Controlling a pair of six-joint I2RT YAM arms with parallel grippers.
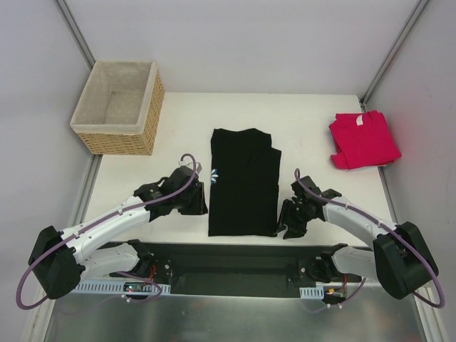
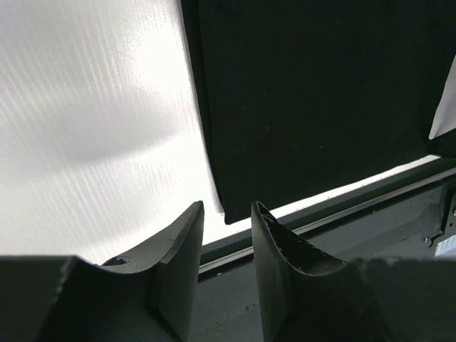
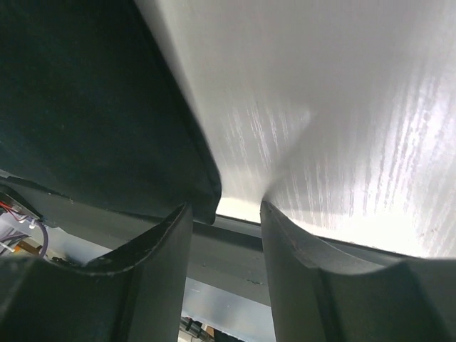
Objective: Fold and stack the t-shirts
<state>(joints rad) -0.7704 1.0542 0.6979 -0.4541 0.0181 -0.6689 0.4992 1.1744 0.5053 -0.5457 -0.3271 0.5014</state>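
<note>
From above, the black cloth t-shirt [image 1: 244, 182] lies folded into a long upright rectangle at the middle of the white desk [image 1: 313, 121], its near hem close to the front edge and a sliver of white and blue print showing on its left side. The plain pinkish-red t-shirt [image 1: 363, 139] sits folded near the far right corner, well apart from the black one. A woven wicker basket with pale lining [image 1: 119, 107] stands at the far left corner. The left pincer [image 1: 198, 199] is raised beside the black shirt's left edge, and the right pincer [image 1: 288, 224] is beside its near right corner. In the left wrist view, the left pincer [image 2: 226, 210] has its fingers apart with nothing between them, and the shirt's [image 2: 313, 92] near left corner lies just beyond the tips. In the right wrist view, the right pincer [image 3: 223, 211] is likewise spread and grips nothing, with the shirt's [image 3: 92, 92] near right corner just past its fingertips
</note>
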